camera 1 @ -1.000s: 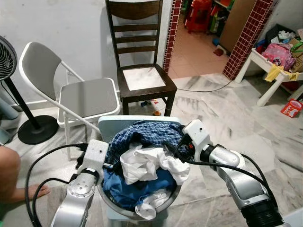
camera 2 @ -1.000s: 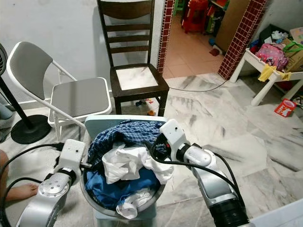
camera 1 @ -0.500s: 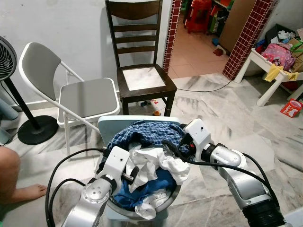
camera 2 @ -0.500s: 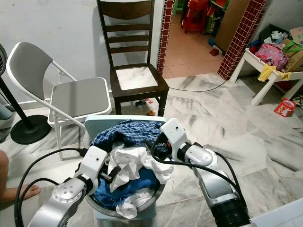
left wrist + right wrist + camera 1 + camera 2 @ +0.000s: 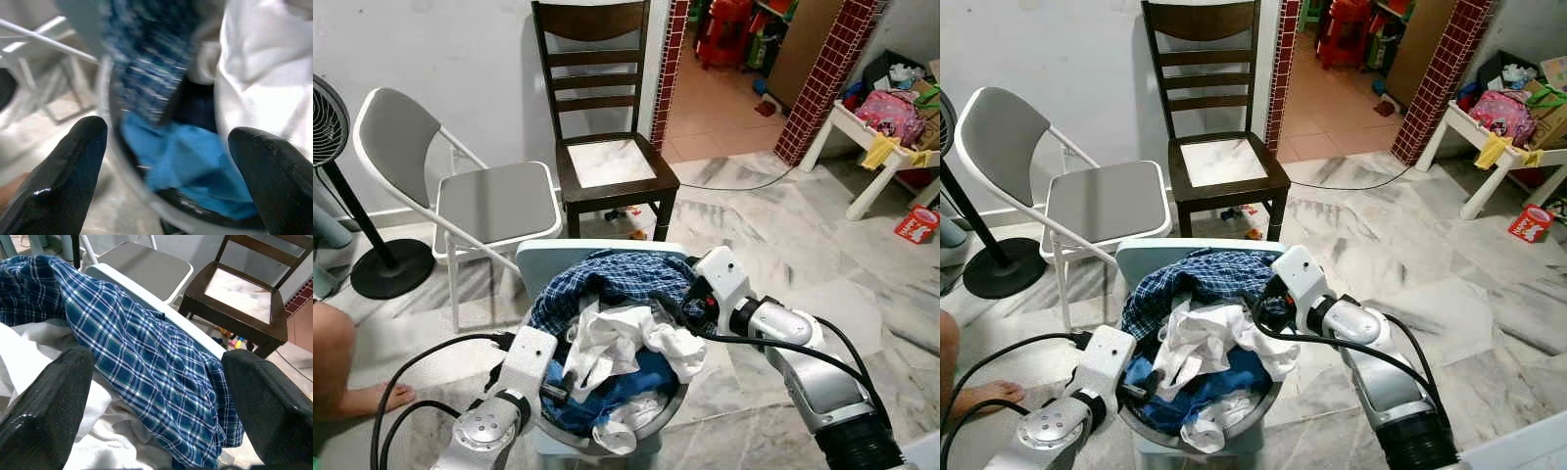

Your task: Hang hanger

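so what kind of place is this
Most likely a lived-in home, perhaps a laundry corner: a basin heaped with clothes, a wooden chair and a folding chair on a marble floor.

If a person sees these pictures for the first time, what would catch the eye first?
Probably the basin heaped with laundry directly before the robot: a blue plaid shirt on top, white cloth and blue cloth under it. The left gripper and right gripper are both open at its two sides. Behind stand a dark wooden chair and a grey folding chair.
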Tool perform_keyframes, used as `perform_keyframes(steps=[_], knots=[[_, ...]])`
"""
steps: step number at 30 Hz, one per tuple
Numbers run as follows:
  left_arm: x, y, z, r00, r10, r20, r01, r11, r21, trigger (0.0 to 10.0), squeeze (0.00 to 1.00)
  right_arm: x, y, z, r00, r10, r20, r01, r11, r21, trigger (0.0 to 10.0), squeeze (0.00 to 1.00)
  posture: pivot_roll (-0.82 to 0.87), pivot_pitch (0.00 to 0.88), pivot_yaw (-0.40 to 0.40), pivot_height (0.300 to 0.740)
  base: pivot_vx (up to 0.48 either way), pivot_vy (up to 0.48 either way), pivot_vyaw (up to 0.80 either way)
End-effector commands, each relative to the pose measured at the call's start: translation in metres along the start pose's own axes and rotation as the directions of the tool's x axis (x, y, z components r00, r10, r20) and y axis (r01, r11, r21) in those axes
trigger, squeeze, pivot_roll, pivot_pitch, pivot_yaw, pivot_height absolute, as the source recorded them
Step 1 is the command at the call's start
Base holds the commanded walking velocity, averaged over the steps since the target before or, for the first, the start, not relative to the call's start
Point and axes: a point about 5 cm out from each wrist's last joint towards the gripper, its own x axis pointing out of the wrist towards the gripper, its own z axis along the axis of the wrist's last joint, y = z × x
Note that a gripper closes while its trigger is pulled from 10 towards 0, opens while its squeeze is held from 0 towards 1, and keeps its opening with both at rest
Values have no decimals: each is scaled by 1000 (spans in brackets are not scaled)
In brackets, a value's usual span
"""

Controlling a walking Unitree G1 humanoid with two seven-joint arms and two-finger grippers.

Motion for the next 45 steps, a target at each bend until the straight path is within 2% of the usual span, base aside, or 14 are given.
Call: perform_keyframes(steps=[1, 2, 12, 15, 21, 27, 31, 41, 45], knots=[[-2, 4, 4, 999, 34, 27, -34, 999, 12, 10000, 0, 0, -3, 2, 1000, -5, 4, 5, 1000, -9, 10000, 0, -3, 77, -63, 740, 0, 0, 0], [-2, 9, 5, 996, 85, 36, -86, 996, 8, 10000, 0, -1, -3, 1, 1000, -7, 3, 7, 1000, -9, 10000, 0, -4, 79, -62, 740, 0, 0, 0], [-4, 8, 2, 995, 100, 31, -100, 995, 22, 10000, 0, -1, -2, -1, 1000, -7, 1, 7, 1000, -6, 10000, 0, -6, 87, -62, 740, 0, 0, 0], [-3, 7, -5, 996, 87, 8, -87, 996, 9, 10000, 0, -1, -1, 0, 1000, -5, 2, 5, 1000, -5, 10000, 0, -4, 88, -63, 740, 0, 0, 0], [1, 15, -9, 995, 101, 3, -101, 995, 4, 10000, 0, -1, -1, 0, 1000, -4, 4, 4, 1000, -5, 10000, 0, -8, 92, -66, 740, 0, 0, 0], [13, 29, -14, 993, 119, 0, -119, 993, -7, 10000, 0, -1, -1, 1, 1000, -7, 7, 7, 1000, -4, 10000, 0, -16, 96, -68, 740, 0, 0, 0], [20, 34, -10, 992, 127, 13, -127, 992, -24, 10000, 0, -2, -1, 1, 1000, -11, 7, 11, 1000, -3, 10000, 0, -25, 97, -64, 740, 0, 0, 0], [35, 30, -1, 995, 91, 45, -92, 996, 21, 10000, 0, -4, -2, 2, 1000, -16, 8, 16, 1000, -6, 10000, 0, -40, 98, -63, 740, 0, 0, 0], [40, 19, 7, 997, 39, 68, -40, 999, 12, 10000, 0, -6, -4, 1, 1000, -19, 4, 19, 1000, -9, 10000, 0, -44, 102, -64, 740, 0, 0, 0]])
